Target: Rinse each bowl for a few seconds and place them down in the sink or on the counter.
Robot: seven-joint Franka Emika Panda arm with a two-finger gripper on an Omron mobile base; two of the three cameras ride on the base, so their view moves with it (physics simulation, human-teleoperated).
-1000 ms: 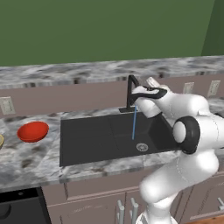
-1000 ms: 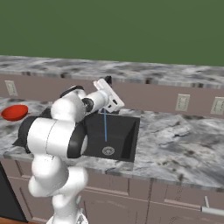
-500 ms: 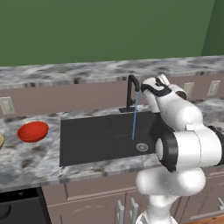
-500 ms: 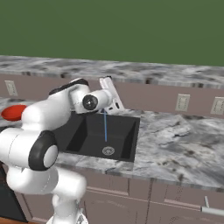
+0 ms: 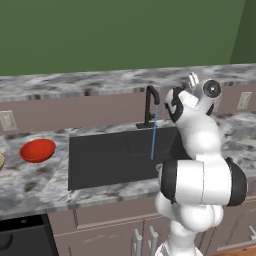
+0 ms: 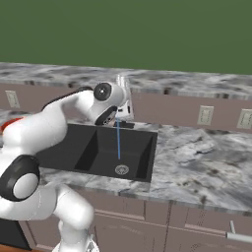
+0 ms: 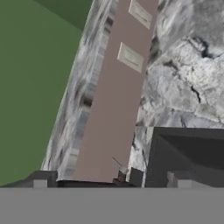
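Note:
The red bowl (image 5: 37, 150) sits on the counter (image 5: 30, 182) left of the sink (image 5: 100, 160). A sliver of the tan bowl (image 5: 1, 161) shows at the left edge. A thin blue stream of water (image 5: 153, 134) runs from the black faucet (image 5: 150, 102) into the basin. My gripper (image 5: 192, 80) is raised above and to the right of the faucet, pointing at the back wall. In the hand view its fingertips (image 7: 40, 183) stand wide apart, and the gripper (image 7: 111, 183) is open and holds nothing.
The mauve back wall (image 7: 118, 100) with two outlets (image 7: 130, 57) lies ahead of the hand. Marbled counter (image 6: 206, 167) stretches right of the sink. The silver drain (image 6: 121, 170) lies under the stream. My own arm rises in front of the sink's right half.
The hand has lifted up and to the right, away from the faucet, and the arm has swung upright. The water keeps running. The bowls have not moved.

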